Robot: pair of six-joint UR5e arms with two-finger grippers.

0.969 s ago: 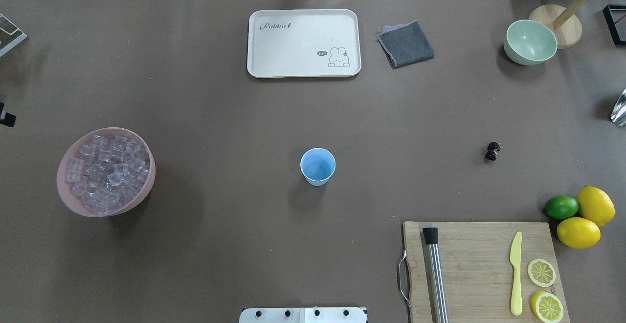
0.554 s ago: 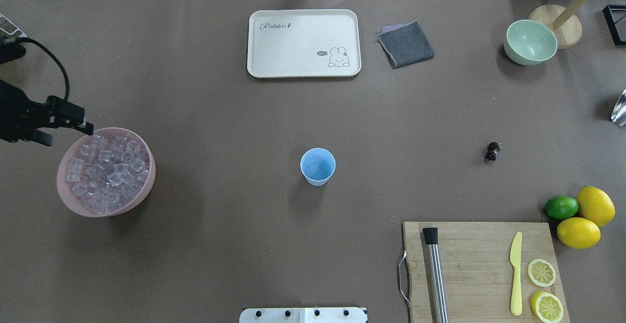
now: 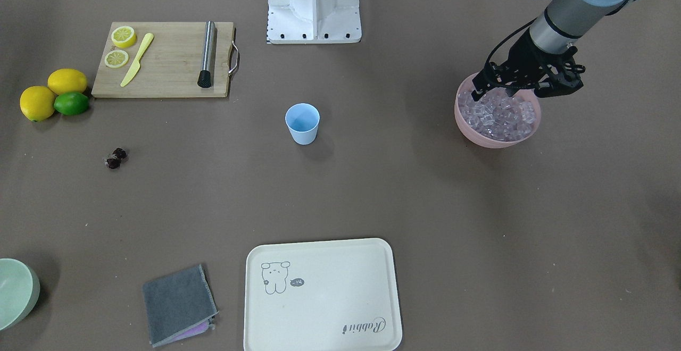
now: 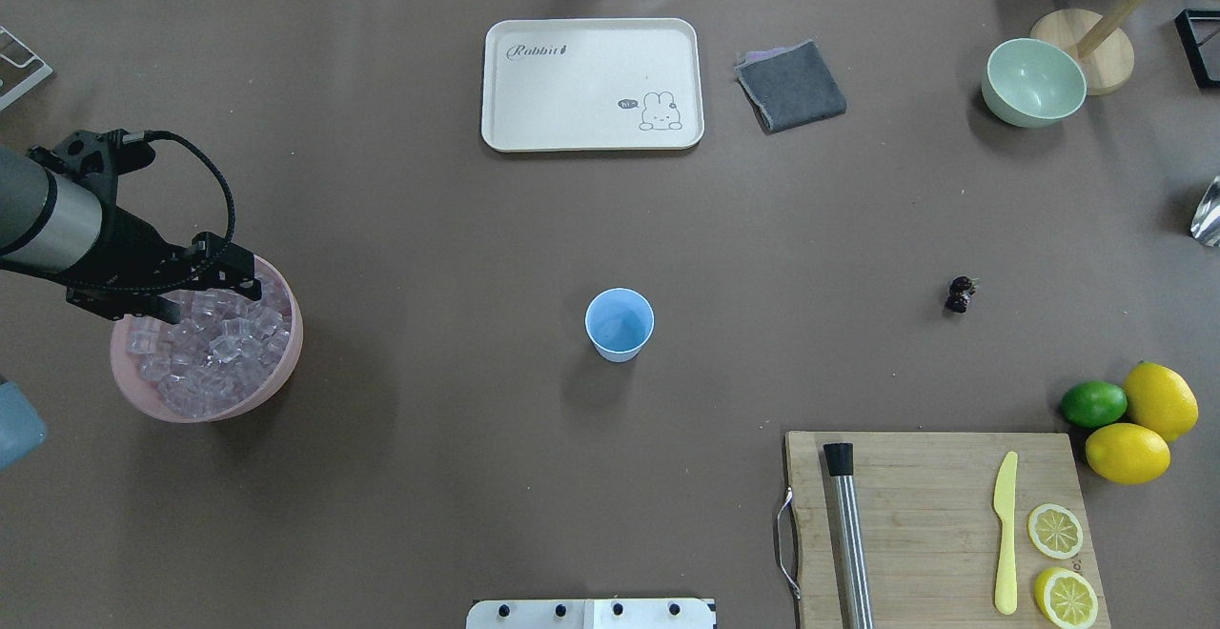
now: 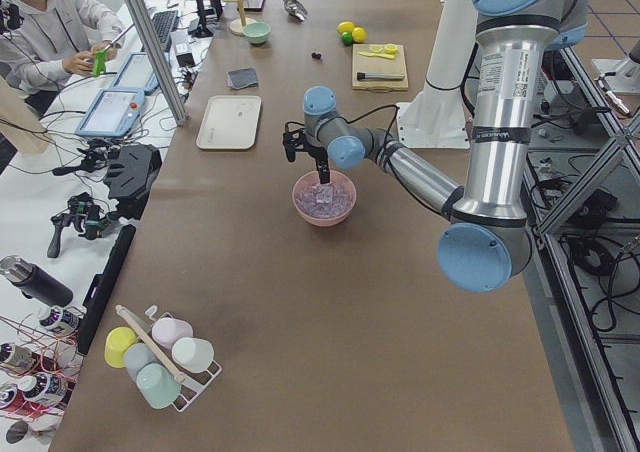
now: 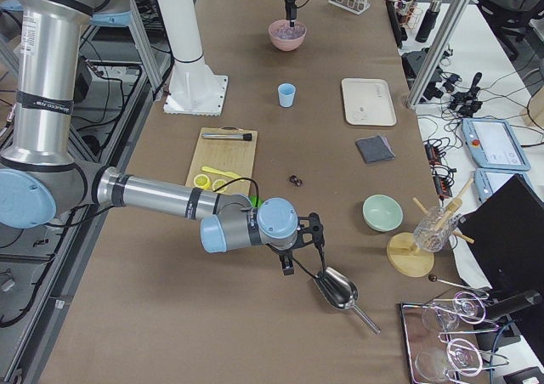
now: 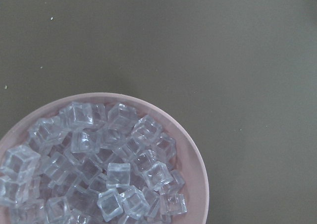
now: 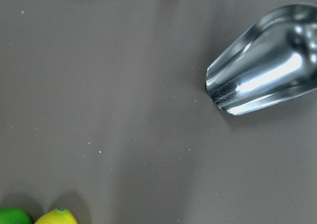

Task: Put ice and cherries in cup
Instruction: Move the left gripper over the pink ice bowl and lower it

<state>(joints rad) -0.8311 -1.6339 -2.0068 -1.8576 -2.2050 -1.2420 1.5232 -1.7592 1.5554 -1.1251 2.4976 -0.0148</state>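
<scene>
Left gripper (image 4: 212, 294) hovers over the pink bowl (image 4: 276, 376) at the table's (image 4: 457, 229) left edge, jaws apart above the ice (image 4: 214, 353). The cubes look light, hard and slick, so pinch one on opposite flat faces. Cup (image 4: 620, 324) mid-table, cherries (image 4: 960, 294) rightward. Right gripper (image 6: 295, 259): open and empty; can't tell exactly what it's over.

The cream tray (image 4: 591, 86) bears the word "Rabbit".
</scene>
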